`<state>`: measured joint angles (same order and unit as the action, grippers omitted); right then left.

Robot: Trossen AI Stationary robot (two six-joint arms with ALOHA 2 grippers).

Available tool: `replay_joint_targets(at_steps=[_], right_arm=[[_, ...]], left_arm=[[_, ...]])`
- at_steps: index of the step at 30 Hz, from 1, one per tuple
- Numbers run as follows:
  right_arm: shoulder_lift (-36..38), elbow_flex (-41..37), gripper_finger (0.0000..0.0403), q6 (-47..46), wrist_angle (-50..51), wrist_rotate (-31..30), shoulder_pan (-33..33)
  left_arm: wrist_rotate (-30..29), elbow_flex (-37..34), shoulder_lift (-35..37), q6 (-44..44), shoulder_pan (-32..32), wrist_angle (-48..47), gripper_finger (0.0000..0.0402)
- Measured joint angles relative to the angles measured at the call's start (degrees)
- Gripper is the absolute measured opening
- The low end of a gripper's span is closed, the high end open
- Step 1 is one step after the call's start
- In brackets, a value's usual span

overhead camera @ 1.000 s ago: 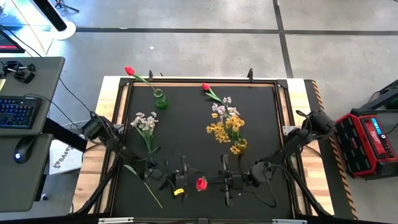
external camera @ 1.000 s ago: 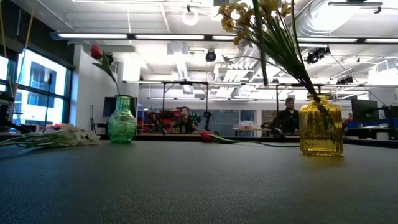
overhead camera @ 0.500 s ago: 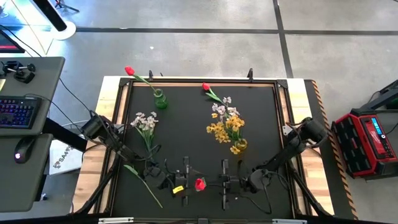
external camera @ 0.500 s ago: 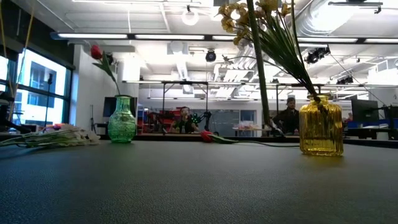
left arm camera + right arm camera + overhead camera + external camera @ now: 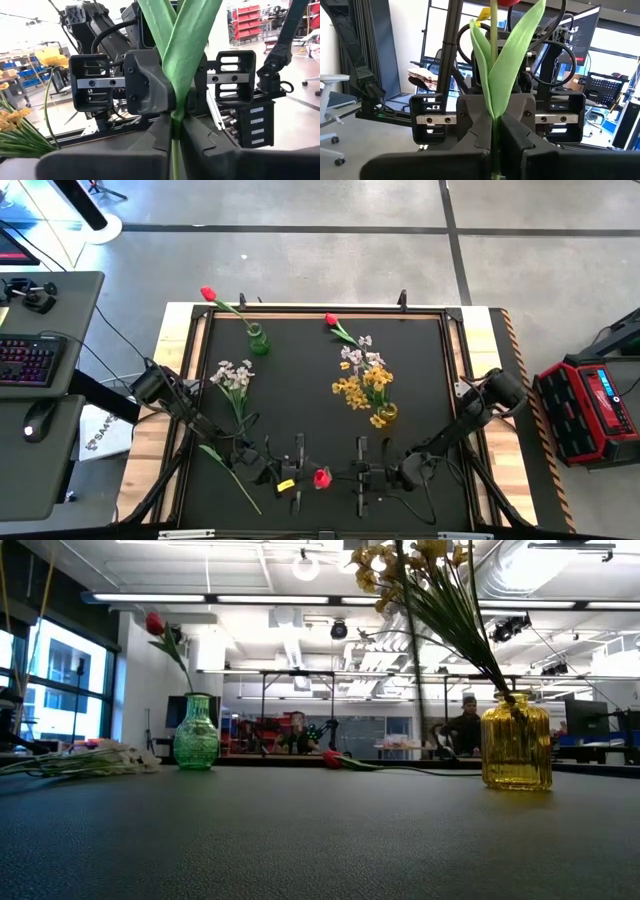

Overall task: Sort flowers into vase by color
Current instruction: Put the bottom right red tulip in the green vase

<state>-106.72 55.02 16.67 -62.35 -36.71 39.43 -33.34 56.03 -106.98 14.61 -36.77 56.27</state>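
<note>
**A:** What do the vases hold?

**B:** The green vase (image 5: 258, 340) holds one red tulip (image 5: 208, 294), its stem leaning away from the arms and off the mat's far edge. The yellow vase (image 5: 384, 415) holds the yellow blossom bunch (image 5: 362, 387), which fans out toward the far side; some white-pinkish blossoms (image 5: 356, 353) sit at its far end.

**A:** And the loose flowers?

**B:** A second red tulip (image 5: 332, 321) lies flat on the mat beyond the yellow vase, head toward the far edge. A white blossom bunch (image 5: 233, 374) lies near the green vase on the arms' side, blossoms pointing toward that vase, stems toward the arms.

**A:** The grippers?

**B:** Both face each other, on the arms' side of the yellow vase. The left gripper (image 5: 175, 131) is clamped on a green stem (image 5: 174, 150) just below its leaves. The right gripper (image 5: 495, 132) pinches the same kind of stem, which rises straight out between its fingers. A red tulip head (image 5: 322, 476) shows between the two grippers.
</note>
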Motion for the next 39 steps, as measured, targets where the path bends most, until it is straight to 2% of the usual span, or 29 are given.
replay_joint_targets(at_steps=[6, 10, 13, 18, 21, 25, 28, 31, 34, 39], right_arm=[[-0.02, 0.0, 0.0025, -0.95, 0.49, -0.3, -0.06], [-0.08, -0.02, 0.0061, -1.13, 0.99, -1.3, 0.17], [0.79, -0.02, 0.0106, 0.32, 1.95, -6.44, 1.25], [5.57, -0.02, 0.0184, 1.78, 9.9, -20.76, 4.89], [8.37, -0.02, 0.0218, 0.72, 16.34, -25.75, 7.5], [9.73, -0.02, 0.0239, -1.41, 21.63, -26.89, 10.1], [9.7, -0.02, 0.0238, -4.04, 26.46, -26.88, 11.01], [9.7, -0.02, 0.0232, -8.81, 32.72, -27.55, 11.53], [9.7, -0.02, 0.0224, -14.09, 38.38, -28.24, 11.94], [9.7, -0.02, 0.0208, -19.9, 44.35, -29.87, 12.12]], left_arm=[[-2.67, 0.0, 0.0, -1.24, -0.78, -1.31, 0.0004], [-7.56, 0.09, 0.11, -4.18, -1.69, -3.79, 0.0002], [-12.6, 0.11, 0.11, -7.98, -2.48, -6.66, 0.0001], [-23.43, 0.11, 1.64, -12.93, -4.35, -13.59, 0.0001], [-31.33, 0.11, 5.0, -20.16, -5.3, -24.49, 0.0001], [-41.54, 0.11, 11.36, -35.79, -4.05, -44.95, 0.0001], [-43.3, 0.09, 17.2, -49.72, -0.14, -64.12, 0.0001], [-43.91, 0.09, 22.96, -59.5, 5.21, -80.85, 0.0001], [-47.78, 0.04, 27.8, -64.75, 10.22, -92.27, 0.0001], [-55.47, 0.04, 35.29, -75.75, 14.91, -105.21, 0.0001]])
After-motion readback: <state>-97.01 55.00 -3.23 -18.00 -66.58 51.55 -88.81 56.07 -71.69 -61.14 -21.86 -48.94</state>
